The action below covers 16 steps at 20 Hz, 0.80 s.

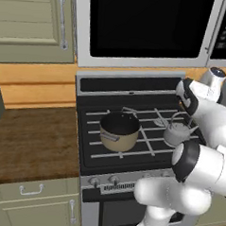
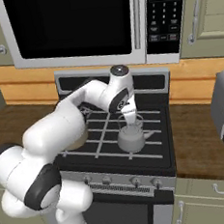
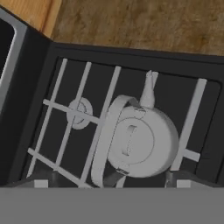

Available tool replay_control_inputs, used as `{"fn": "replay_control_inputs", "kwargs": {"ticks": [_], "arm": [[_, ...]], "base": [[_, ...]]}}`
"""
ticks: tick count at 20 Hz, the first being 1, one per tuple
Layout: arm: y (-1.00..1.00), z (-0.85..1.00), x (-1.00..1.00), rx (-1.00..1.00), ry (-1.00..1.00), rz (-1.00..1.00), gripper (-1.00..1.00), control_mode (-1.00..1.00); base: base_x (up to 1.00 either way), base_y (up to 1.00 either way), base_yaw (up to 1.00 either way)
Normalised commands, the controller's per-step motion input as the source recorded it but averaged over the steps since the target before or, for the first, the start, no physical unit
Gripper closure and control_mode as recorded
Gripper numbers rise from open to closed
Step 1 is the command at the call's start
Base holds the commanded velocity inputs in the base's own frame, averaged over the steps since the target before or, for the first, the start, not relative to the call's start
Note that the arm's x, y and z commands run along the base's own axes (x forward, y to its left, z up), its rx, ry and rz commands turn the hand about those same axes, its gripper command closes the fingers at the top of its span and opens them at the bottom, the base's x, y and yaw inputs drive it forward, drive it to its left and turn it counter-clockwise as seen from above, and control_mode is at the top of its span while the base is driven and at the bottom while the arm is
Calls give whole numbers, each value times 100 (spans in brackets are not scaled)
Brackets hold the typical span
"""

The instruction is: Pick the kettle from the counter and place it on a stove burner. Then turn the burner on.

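Resting on the light grey grate bars (image 3: 104,127), the squat silver-grey metal kettle (image 3: 141,142) sits released; the gripper (image 3: 111,181) stands with jaws apart above it, freeing the arm for the knob.

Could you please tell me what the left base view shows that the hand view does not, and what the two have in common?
Left base view alone: the tan saucepan on the left burners, the stove knobs, the microwave above, and the olive cabinets.

Hand view alone: the kettle's lid knob from above.

Both: the silver kettle standing on the light grey stove grate, and the wood-grain counter beside the stove.
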Motion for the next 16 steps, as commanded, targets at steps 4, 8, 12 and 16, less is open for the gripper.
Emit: {"fn": "replay_control_inputs", "kwargs": {"ticks": [4, 8, 12, 16], "arm": [[-11, 8, -100, -1, -37, 5, -100, -100], [-38, -4, -100, -3, -33, 7, -100, -100], [-67, -31, -100, -2, -25, 7, -100, -100], [-78, -55, -100, -14, -17, 15, -100, -100]], "base": [[0, 0, 0], [0, 0, 0], [0, 0, 0], [0, 0, 0]]}}
